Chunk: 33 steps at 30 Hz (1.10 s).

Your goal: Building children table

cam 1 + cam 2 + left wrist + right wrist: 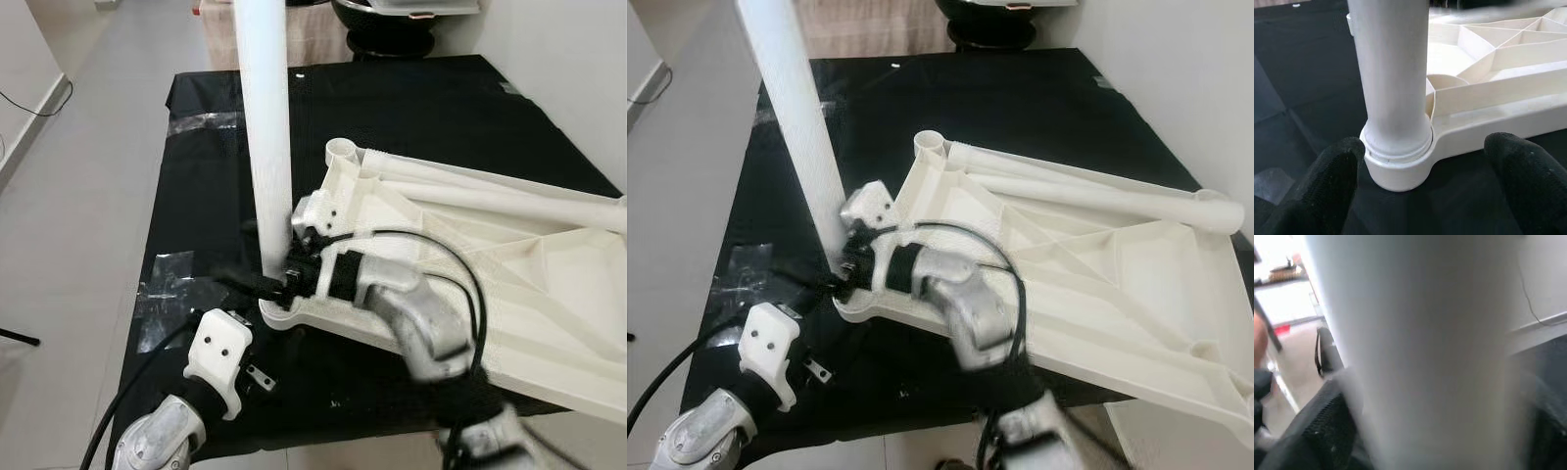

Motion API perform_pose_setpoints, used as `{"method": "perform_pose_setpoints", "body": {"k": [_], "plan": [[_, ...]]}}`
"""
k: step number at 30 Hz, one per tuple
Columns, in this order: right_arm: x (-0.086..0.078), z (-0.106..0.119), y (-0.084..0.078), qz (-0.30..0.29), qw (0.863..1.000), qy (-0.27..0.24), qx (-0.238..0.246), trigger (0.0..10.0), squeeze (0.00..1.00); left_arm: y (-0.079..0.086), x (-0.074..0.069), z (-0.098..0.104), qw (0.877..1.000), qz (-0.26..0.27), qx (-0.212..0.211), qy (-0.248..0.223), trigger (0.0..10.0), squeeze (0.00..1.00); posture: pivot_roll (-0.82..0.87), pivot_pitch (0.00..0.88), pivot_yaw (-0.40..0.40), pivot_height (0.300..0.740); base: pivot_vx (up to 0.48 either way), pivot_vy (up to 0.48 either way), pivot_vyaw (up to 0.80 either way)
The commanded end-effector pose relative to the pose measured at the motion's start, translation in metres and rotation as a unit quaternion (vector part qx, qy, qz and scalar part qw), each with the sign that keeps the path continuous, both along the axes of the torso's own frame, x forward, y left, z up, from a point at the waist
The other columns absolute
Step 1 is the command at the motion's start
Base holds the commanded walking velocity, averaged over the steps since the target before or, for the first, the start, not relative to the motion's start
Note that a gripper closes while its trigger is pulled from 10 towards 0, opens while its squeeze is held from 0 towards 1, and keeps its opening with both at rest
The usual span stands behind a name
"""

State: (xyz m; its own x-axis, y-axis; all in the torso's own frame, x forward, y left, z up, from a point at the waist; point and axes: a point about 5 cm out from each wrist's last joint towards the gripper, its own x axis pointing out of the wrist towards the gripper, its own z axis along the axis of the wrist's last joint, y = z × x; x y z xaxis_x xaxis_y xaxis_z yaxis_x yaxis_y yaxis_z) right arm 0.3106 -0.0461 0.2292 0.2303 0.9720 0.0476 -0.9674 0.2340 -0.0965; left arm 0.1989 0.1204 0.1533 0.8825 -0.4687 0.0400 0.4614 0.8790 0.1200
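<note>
Well, from the head's left eye, the white tabletop (460, 255) lay upside down on the black cloth (411, 108), and one white leg (266, 127) stood upright in its near corner socket. The right gripper (284, 277) reached across the tabletop and was open around the base of that leg, just above the socket. The left gripper (257, 375) hung low, near the cloth's edge, short of the corner. From the right eye, a second leg (1087, 194) lay flat along the tabletop's far edge, well beyond the right gripper. The left wrist camera looked straight at the socket (1400, 169), with the leg seated in it and both black fingertips (1327, 171) spread wide, apart from it. The right wrist camera was pressed up against the leg (1415, 347), blurred, with a black finger (1327, 426) beside it.
</note>
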Motion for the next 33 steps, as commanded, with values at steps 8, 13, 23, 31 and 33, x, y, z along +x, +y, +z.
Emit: {"method": "perform_pose_setpoints", "body": {"k": [8, 13, 23, 31, 33], "plan": [[0.02, -0.003, -0.015, 0.068, 0.997, 0.014, -0.016, 4.9, 0.0, -0.002, -0.011, -0.001, 1.0, -0.001, -0.001, 0.011, 10.0, 0.0, 0.09, 0.223, -0.059, 0.74, 0.0, 0.0, 0.0], [0.026, -0.006, -0.022, 0.086, 0.996, 0.024, -0.024, 0.0, 0.0, -0.002, -0.014, -0.001, 1.0, -0.002, 0.001, 0.013, 10.0, 0.0, 0.1, 0.227, -0.059, 0.74, 0.0, 0.0, 0.0], [0.03, -0.018, -0.034, 0.053, 0.998, 0.034, -0.017, 0.0, 0.0, -0.002, -0.016, -0.002, 1.0, -0.001, 0.005, 0.015, 10.0, 0.0, 0.09, 0.216, -0.059, 0.74, 0.0, 0.0, 0.0], [0.011, -0.043, -0.051, -0.115, 0.992, 0.048, -0.006, 0.0, 0.0, 0.004, -0.02, 0.001, 0.999, 0.02, 0.032, 0.0, 10.0, 0.0, 0.05, 0.198, -0.055, 0.74, 0.0, 0.0, 0.0], [0.002, -0.066, -0.071, -0.386, 0.919, 0.05, -0.063, 0.0, 0.0, 0.007, -0.032, 0.016, 0.999, 0.025, 0.021, -0.014, 10.0, 0.0, 0.04, 0.194, -0.046, 0.74, 0.0, 0.0, 0.0]]}}
